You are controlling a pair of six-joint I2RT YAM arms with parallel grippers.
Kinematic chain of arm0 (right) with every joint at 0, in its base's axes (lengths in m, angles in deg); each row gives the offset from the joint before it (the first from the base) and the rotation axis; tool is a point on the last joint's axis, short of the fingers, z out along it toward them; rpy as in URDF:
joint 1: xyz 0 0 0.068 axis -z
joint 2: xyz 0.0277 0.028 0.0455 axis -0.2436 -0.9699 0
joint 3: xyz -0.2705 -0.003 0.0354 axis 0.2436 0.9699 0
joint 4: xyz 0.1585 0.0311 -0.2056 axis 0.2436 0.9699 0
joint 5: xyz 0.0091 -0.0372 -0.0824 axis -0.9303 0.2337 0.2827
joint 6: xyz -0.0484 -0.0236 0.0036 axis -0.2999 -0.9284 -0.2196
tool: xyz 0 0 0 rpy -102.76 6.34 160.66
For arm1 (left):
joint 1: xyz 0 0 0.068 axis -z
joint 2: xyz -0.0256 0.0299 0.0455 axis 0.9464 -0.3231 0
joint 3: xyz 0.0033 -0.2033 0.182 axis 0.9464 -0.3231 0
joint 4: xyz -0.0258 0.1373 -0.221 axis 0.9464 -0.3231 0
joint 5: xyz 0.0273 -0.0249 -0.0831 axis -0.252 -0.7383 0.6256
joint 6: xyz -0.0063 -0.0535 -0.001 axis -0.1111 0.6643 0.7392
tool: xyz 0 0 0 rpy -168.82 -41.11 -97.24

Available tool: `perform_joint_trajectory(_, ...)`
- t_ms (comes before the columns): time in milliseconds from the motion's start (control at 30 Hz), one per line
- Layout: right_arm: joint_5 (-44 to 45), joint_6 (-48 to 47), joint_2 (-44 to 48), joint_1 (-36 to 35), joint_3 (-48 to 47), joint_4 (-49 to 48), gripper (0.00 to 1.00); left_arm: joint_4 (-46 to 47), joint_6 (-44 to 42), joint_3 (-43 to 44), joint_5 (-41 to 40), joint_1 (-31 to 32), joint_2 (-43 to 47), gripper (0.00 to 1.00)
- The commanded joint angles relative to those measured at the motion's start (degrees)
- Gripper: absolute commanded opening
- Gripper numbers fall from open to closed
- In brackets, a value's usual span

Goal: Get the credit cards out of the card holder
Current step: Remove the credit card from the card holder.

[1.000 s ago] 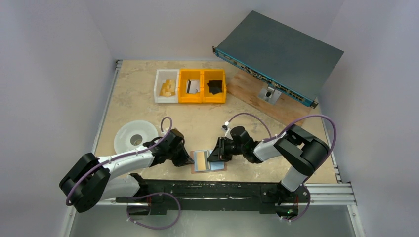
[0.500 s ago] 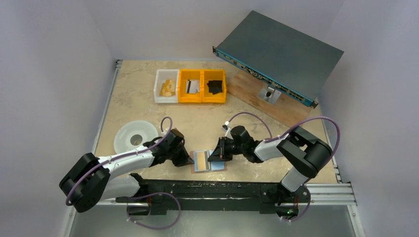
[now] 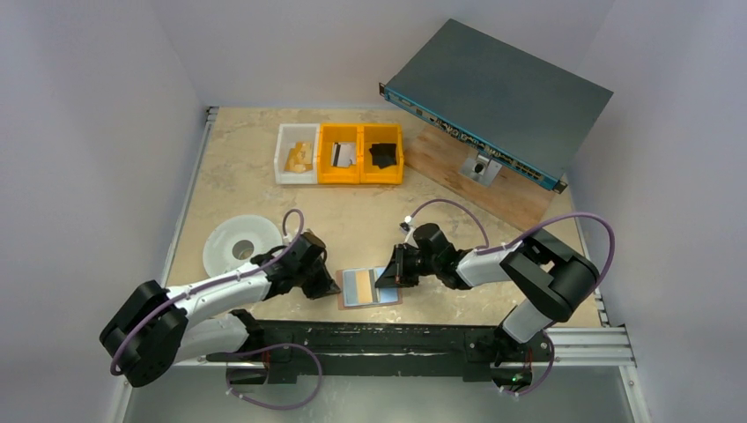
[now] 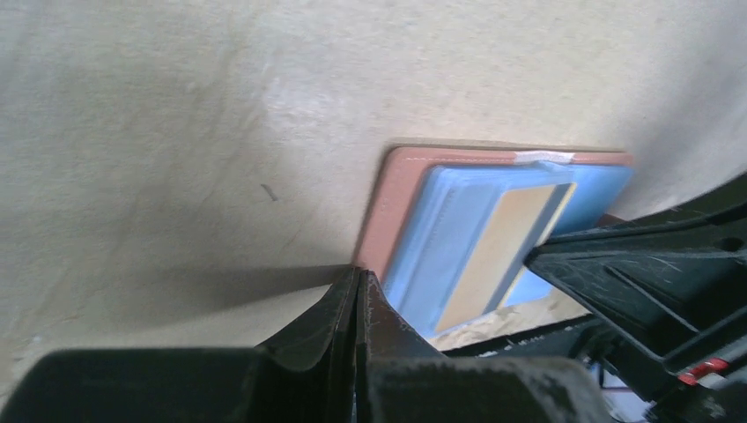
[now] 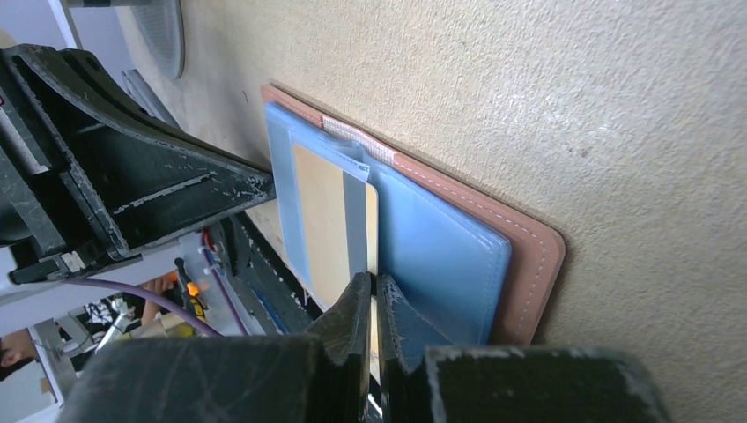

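The card holder (image 3: 346, 300), a pinkish-tan wallet with pale blue inner faces, lies open near the table's front edge. It also shows in the left wrist view (image 4: 396, 189) and the right wrist view (image 5: 445, 247). A yellowish-gold credit card (image 3: 359, 285) sticks partly out of its left pocket (image 5: 321, 207) (image 4: 498, 251). My right gripper (image 3: 386, 280) is over the wallet's middle, jaws shut on the gold card's edge (image 5: 373, 280). My left gripper (image 3: 333, 287) is shut, its tips (image 4: 358, 273) pinching the wallet's left pink edge. No blue-silver cards show apart from the blue faces.
A white bin (image 3: 295, 167) and two yellow bins (image 3: 339, 174) (image 3: 383, 174) stand at the back. A white disc (image 3: 236, 244) lies at the left. A grey rack unit (image 3: 498, 88) rests on a wooden board (image 3: 458, 172) at the back right. A black rail (image 3: 370, 335) runs along the front.
My right gripper has moved slightly right with the gold card, and more of the card shows outside the pocket. My left gripper has stayed on the wallet's left edge.
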Motion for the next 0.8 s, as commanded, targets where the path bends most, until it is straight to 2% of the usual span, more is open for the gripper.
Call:
perform_joint_trajectory(0,2.42,-2.04,1.10,0.44,-0.15,2.49,0.00,-9.09,-4.69,-0.56,-4.99,-0.31,1.00,0.00)
perform_joint_trajectory(200,2.73,-1.73,0.84,0.42,-0.57,1.63,0.00,-9.79,-10.14,4.09,-3.71,-0.15,3.91,0.01)
perform_joint_trajectory(467,2.08,-1.43,-0.15,0.37,-1.09,0.81,0.00,-4.32,-14.21,8.93,3.42,1.23,4.12,0.17)
perform_joint_trajectory(633,1.88,-1.26,-0.94,0.31,-1.51,0.57,0.00,1.75,-14.49,10.02,7.54,2.10,-2.41,0.13)
perform_joint_trajectory(767,1.94,-1.27,-1.16,0.31,-1.55,0.53,0.00,7.93,-13.85,9.04,10.21,2.19,-7.27,0.03)
